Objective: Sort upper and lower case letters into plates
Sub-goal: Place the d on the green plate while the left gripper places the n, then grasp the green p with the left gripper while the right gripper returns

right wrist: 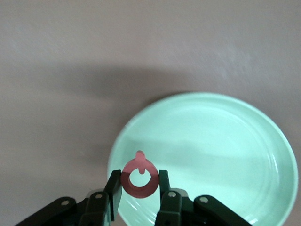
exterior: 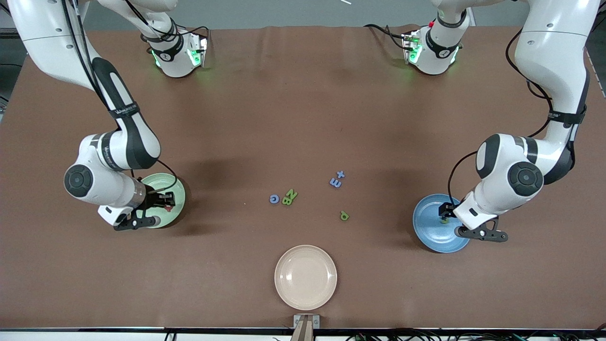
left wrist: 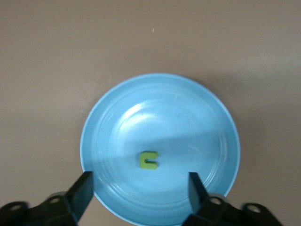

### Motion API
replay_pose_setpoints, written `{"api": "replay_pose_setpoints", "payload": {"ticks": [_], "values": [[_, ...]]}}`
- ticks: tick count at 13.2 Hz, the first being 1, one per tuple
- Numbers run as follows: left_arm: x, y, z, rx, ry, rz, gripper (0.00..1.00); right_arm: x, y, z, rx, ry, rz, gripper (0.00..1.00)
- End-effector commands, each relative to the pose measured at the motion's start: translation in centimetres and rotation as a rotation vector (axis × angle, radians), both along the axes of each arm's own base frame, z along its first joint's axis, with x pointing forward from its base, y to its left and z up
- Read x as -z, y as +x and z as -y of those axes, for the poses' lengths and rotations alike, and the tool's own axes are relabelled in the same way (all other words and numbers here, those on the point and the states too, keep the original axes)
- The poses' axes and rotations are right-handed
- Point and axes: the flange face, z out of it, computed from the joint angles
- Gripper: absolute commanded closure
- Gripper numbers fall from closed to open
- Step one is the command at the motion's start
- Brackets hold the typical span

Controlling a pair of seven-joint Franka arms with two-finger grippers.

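Blue plate [left wrist: 117,108] at the left arm's end of the tabletop [exterior: 303,94] holds a small green letter [left wrist: 148,160], lying free under the left tool [left wrist: 141,188], whose fingers stand apart above it. The right tool [right wrist: 139,188] is clamped on a red ring-shaped letter [right wrist: 139,178] over the rim of the mint green plate [right wrist: 221,141]. This looks like the drop-off step; next, release the red letter, then go for the loose letters [exterior: 289,196] nearer the tabletop's middle than either plate. The red letter's case is hard to read, and each arm hides part of its plate in the front view
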Motion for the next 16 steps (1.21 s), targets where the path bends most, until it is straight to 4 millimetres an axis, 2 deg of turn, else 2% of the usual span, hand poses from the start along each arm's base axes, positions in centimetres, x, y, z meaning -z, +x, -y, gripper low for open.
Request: {"api": "replay_pose_setpoints", "payload": {"ticks": [1, 3, 4, 5, 6, 8, 10, 12, 14, 16], "values": [[-1.9, 0.1, 2.9, -0.039, -0.006, 0.010, 0.00, 1.0, -4.1, 1.6, -0.017, 0.011, 0.010, 0.99], [-2.9, 0.0, 7.5, -0.105, -0.032, 0.032, 0.00, 2.3, -5.7, 1.8, -0.013, 0.007, -0.012, 0.98], [-3.0, -0.2, 10.3, -0.127, -0.041, 0.038, 0.00, 2.9, -6.3, 2.2, -0.007, 0.007, -0.022, 0.93], [-2.5, -0.3, 12.6, -0.163, -0.053, 0.038, 0.01, 3.3, -6.7, 2.4, -0.003, 0.008, -0.026, 0.71], [-2.0, -0.4, 14.8, -0.193, -0.062, 0.035, 0.03, 3.3, -6.6, 2.7, 0.003, 0.006, -0.023, 0.03], [-1.0, -0.6, 18.6, -0.264, -0.080, 0.025, 0.10, 2.7, -6.1, 2.3, 0.005, 0.007, -0.016, 0.00], [0.0, -1.1, 22.4, -0.398, -0.087, 0.007, 0.18, 0.6, -4.1, 1.0, 0.016, 0.006, 0.013, 0.00], [1.8, -1.9, 25.1, -0.529, -0.095, -0.010, 0.24, -2.6, -2.0, -3.6, 0.115, -0.007, 0.017, 0.00], [3.5, -2.1, 27.6, -0.613, -0.104, -0.017, 0.28, -4.3, -1.2, -9.0, 0.213, -0.011, 0.034, 0.00], [4.8, -1.9, 29.3, -0.703, -0.110, -0.010, 0.35, -2.8, -1.0, -15.6, 0.287, -0.015, 0.026, 0.00]]}}
